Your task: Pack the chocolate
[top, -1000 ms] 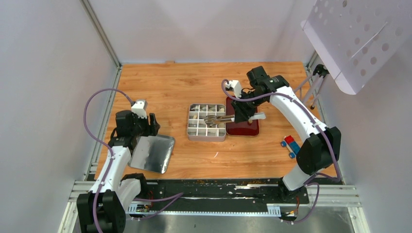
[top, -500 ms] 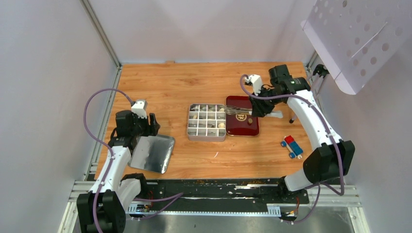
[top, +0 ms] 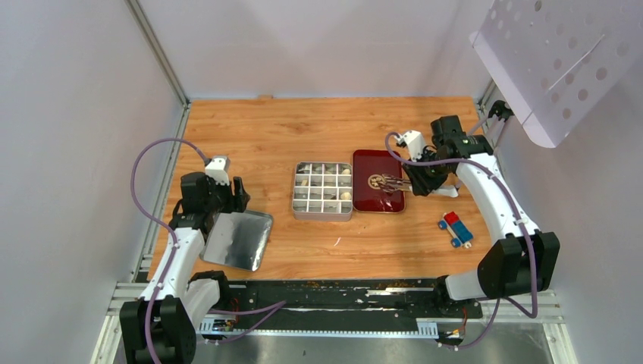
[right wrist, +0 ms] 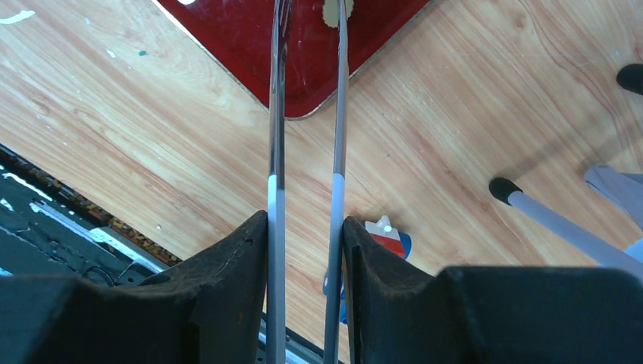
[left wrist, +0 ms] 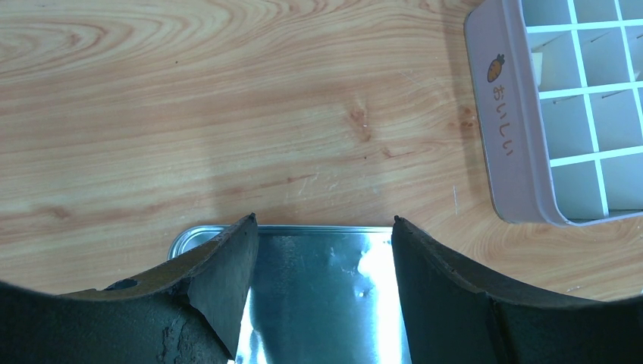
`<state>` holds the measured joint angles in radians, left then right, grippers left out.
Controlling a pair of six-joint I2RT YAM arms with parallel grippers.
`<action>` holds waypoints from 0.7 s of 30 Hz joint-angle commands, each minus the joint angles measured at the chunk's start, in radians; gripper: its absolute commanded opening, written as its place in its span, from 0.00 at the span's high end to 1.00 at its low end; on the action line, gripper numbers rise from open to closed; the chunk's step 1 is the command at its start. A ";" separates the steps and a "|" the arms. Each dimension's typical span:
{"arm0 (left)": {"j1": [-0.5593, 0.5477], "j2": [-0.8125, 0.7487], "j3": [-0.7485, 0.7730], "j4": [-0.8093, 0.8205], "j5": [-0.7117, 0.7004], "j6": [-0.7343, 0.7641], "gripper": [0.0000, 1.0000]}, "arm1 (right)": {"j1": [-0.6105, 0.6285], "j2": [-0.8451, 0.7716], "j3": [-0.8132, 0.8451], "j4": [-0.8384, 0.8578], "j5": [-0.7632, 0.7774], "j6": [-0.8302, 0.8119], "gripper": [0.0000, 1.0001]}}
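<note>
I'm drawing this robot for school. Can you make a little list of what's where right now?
Tin: some chocolate in its compartments
Red tray: beside the tin, on its right
Tongs: held by the right jaws, tips over the red tray
Left jaws: open, above the silver lid
Red-and-blue block: right of the tray
</note>
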<state>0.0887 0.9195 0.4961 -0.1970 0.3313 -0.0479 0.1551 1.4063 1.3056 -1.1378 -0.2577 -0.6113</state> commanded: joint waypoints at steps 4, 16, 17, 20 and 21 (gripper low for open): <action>0.009 -0.004 0.011 0.025 0.011 -0.012 0.27 | -0.015 -0.022 -0.025 0.061 0.055 -0.010 0.62; 0.009 -0.003 0.007 0.033 0.009 -0.011 0.27 | -0.022 0.012 -0.031 0.062 0.077 -0.028 0.69; 0.009 -0.003 0.006 0.035 0.009 -0.012 0.27 | -0.021 0.011 -0.034 0.061 0.077 -0.029 0.69; 0.009 0.000 0.001 0.042 0.014 -0.017 0.27 | -0.022 0.013 -0.052 0.062 0.082 -0.028 0.64; 0.009 0.002 0.002 0.043 0.015 -0.018 0.26 | -0.022 0.013 -0.057 0.066 0.087 -0.029 0.63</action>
<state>0.0887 0.9199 0.4961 -0.1963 0.3321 -0.0483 0.1406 1.4239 1.2606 -1.1004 -0.1879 -0.6315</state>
